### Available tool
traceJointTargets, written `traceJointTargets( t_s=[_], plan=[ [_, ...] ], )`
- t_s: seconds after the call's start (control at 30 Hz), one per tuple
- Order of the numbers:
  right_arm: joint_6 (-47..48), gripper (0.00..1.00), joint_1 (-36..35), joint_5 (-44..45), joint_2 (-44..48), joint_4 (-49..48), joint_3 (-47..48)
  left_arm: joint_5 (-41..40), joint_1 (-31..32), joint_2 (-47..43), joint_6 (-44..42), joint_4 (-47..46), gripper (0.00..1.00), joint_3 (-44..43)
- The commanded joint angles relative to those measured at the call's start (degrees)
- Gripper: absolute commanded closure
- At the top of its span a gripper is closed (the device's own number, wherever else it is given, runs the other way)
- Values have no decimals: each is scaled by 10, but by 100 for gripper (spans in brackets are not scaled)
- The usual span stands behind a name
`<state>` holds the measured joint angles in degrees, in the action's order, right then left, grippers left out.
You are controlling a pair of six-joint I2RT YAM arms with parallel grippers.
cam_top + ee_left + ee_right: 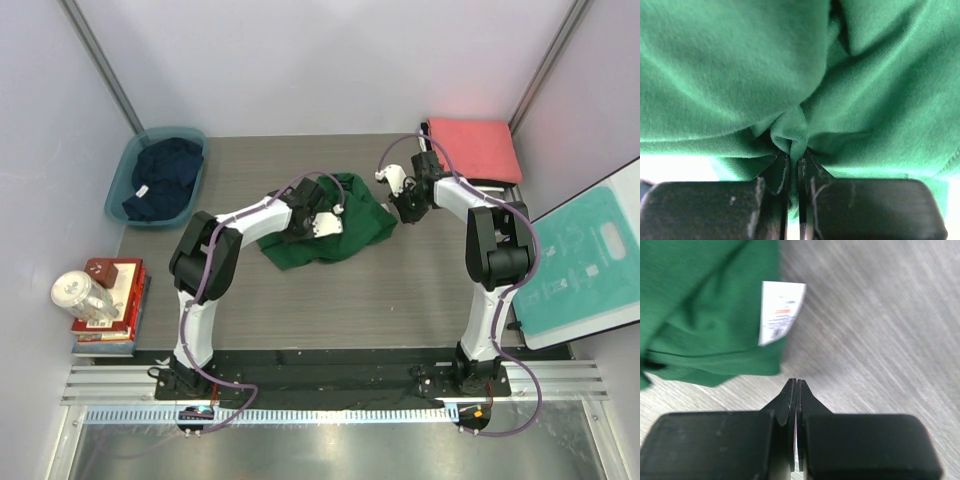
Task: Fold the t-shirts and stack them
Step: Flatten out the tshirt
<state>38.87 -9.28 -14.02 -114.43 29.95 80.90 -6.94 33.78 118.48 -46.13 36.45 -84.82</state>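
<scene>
The dark green t-shirt lies crumpled in the middle of the table. My left gripper sits on it and is shut on a pinched fold of the green cloth. My right gripper is shut and empty, just right of the shirt's edge; its view shows the shirt's hem with a white care label and bare table beyond. A navy t-shirt lies in the teal tub. A folded coral-red t-shirt lies at the back right. Black and white tees are hidden or out of view.
The teal tub stands at the back left. A stack of books with a jar is at the left edge. The teal-and-white board leans at the right. Grey tabletop lies in front of the shirt.
</scene>
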Motion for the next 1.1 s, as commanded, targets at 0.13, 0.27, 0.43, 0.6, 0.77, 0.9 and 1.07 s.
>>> traceJointTargets(
  t_s=[0.13, 0.27, 0.43, 0.6, 0.77, 0.9, 1.07],
  plan=[
    [13, 51, -1, -43, 13, -8, 41, -18, -22, 14, -30, 45, 100, 6],
    [30, 32, -9, -92, 17, 15, 50, -19, -22, 22, -34, 47, 100, -9],
    [31, 31, -23, -109, 1, 20, 64, -18, -23, 27, -28, 53, 100, -18],
    [18, 39, -33, -109, -32, 8, 84, -17, -22, 33, -23, 63, 100, -32],
    [-4, 88, -38, -82, -66, -21, 100, -23, -23, 32, -22, 67, 100, -31],
    [-1, 99, -38, -55, -63, -39, 94, -26, -28, 24, -26, 71, 100, -22],
    [37, 99, -34, -2, -39, -55, 69, -32, -49, -1, -51, 70, 100, 9]
  ],
)
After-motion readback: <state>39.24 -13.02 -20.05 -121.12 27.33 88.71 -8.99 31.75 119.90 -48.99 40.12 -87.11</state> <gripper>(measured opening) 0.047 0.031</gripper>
